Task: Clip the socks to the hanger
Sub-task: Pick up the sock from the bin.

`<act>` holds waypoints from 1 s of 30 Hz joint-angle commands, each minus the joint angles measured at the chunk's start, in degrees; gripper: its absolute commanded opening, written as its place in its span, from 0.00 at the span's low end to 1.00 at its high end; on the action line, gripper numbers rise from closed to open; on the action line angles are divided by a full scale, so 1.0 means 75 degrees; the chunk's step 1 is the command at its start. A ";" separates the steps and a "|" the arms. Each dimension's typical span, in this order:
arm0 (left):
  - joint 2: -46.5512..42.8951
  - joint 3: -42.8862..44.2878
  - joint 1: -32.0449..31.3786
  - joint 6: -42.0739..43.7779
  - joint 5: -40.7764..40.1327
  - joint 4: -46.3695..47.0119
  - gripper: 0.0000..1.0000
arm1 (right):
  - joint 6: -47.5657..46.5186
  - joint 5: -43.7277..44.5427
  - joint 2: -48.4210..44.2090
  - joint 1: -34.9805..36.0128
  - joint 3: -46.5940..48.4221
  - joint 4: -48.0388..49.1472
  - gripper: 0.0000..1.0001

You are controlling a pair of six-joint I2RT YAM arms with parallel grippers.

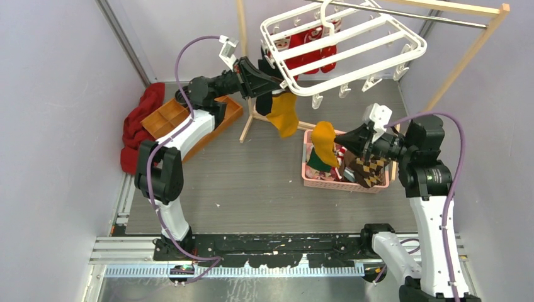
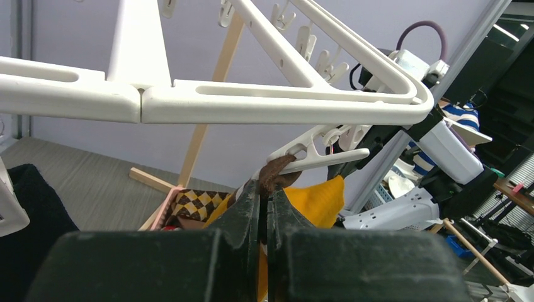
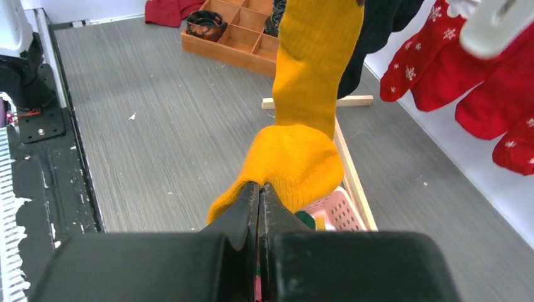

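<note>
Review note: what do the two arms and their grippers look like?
Left arm and right arm: white link shells, black joints, a purple cable looping along each. Left gripper and right gripper: black, tapered fingers, a white camera block on each wrist.

Top external: high above the near edge, looking down on the whole table | left wrist: close, tilted up beneath the hanger | right wrist: close, facing across the table at the mustard-yellow socks | overlap: mustard-yellow socks in all three views.
</note>
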 commanded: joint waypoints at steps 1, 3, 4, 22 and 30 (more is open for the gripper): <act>-0.0355 0.0021 0.0078 -0.0114 -0.0229 0.0190 0.02 | 0.0614 0.1100 0.0571 0.0817 0.0920 0.0948 0.01; -0.0367 0.0027 0.0078 -0.0155 -0.0268 0.0221 0.03 | 0.0433 0.1692 0.0771 0.1298 0.1196 0.0983 0.01; -0.0376 0.0023 0.0078 -0.0184 -0.0291 0.0252 0.03 | 0.0358 0.1933 0.0888 0.1485 0.1319 0.0981 0.01; -0.2394 -0.2023 0.0355 0.1403 -0.1171 -0.1194 0.51 | -0.0629 0.2746 0.2232 0.2448 0.2907 0.0352 0.01; -0.5139 -0.3177 -0.0250 0.5251 -0.1609 -0.5652 0.65 | -0.0625 0.2699 0.2268 0.2444 0.2824 0.0448 0.01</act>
